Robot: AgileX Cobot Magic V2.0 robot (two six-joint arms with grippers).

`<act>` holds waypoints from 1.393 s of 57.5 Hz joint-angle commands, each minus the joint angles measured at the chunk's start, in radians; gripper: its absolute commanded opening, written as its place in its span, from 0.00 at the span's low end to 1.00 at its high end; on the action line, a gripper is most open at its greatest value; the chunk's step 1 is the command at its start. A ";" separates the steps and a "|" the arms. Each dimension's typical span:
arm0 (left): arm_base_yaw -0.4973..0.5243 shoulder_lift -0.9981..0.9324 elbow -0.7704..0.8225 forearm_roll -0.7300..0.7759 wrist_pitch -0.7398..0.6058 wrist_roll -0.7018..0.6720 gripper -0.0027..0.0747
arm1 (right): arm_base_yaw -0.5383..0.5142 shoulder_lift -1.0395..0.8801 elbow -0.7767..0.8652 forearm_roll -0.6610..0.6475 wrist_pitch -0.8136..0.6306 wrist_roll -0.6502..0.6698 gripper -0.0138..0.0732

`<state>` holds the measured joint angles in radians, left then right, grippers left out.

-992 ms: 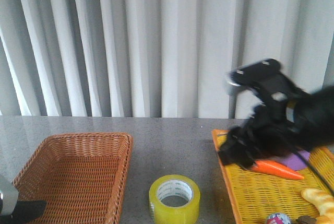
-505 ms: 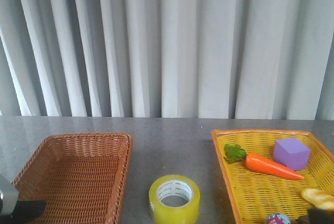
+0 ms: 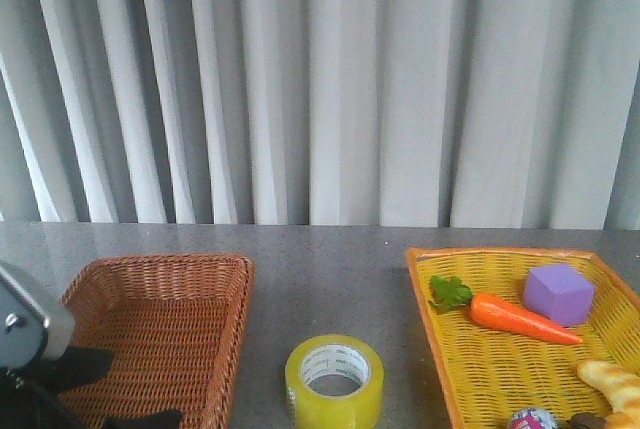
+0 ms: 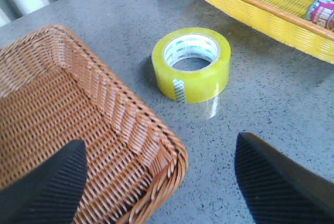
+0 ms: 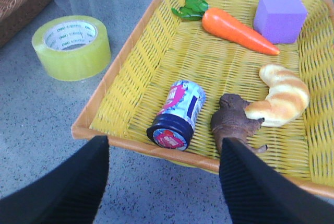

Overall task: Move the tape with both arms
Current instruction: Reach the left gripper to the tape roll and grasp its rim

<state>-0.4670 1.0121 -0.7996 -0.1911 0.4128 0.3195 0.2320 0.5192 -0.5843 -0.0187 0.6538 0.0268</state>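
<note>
The tape (image 3: 334,382) sits flat on the grey surface (image 3: 330,269), hole up, between the brown wicker basket (image 3: 150,334) and the yellow tray (image 3: 425,309), touching neither, and nothing's blocking it from above. The left gripper (image 4: 156,182) hangs over the brown basket's near corner with its fingers spread wide and nothing in them, tape just beyond. The right gripper (image 5: 164,182) is only part open and empty at the near edge of the yellow tray, which is crowded with a carrot (image 5: 235,28), purple block (image 5: 279,11), croissant (image 5: 279,96), small can (image 5: 177,114) and a brown toy animal (image 5: 235,122).
</note>
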 commanded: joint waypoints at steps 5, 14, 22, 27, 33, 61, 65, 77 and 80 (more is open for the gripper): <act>-0.033 0.105 -0.214 -0.017 0.054 0.070 0.73 | -0.007 0.003 -0.024 -0.007 -0.054 -0.004 0.69; -0.068 0.262 -0.404 -0.017 0.144 0.088 0.73 | -0.007 0.003 -0.024 -0.006 -0.055 -0.004 0.69; -0.084 0.421 -0.575 -0.017 0.248 0.088 0.73 | -0.007 0.003 -0.024 -0.006 -0.054 -0.004 0.69; -0.084 0.527 -0.684 -0.017 0.321 0.088 0.73 | -0.007 0.003 -0.024 -0.006 -0.054 -0.004 0.69; -0.084 0.644 -0.802 -0.017 0.382 0.088 0.73 | -0.007 0.003 -0.024 -0.006 -0.053 -0.004 0.69; -0.030 1.009 -1.160 0.024 0.438 -0.006 0.73 | -0.007 0.003 -0.024 -0.007 -0.053 -0.004 0.69; -0.029 1.048 -1.190 0.028 0.476 -0.002 0.73 | -0.007 0.003 -0.024 -0.007 -0.053 -0.004 0.69; -0.023 1.133 -1.241 0.028 0.526 0.008 0.72 | -0.007 0.003 -0.024 -0.007 -0.053 -0.004 0.69; -0.023 1.149 -1.246 0.028 0.533 0.008 0.72 | -0.007 0.003 -0.024 -0.007 -0.053 -0.004 0.69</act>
<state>-0.4934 2.1989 -2.0027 -0.1472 0.9630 0.3299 0.2320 0.5192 -0.5843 -0.0187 0.6658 0.0268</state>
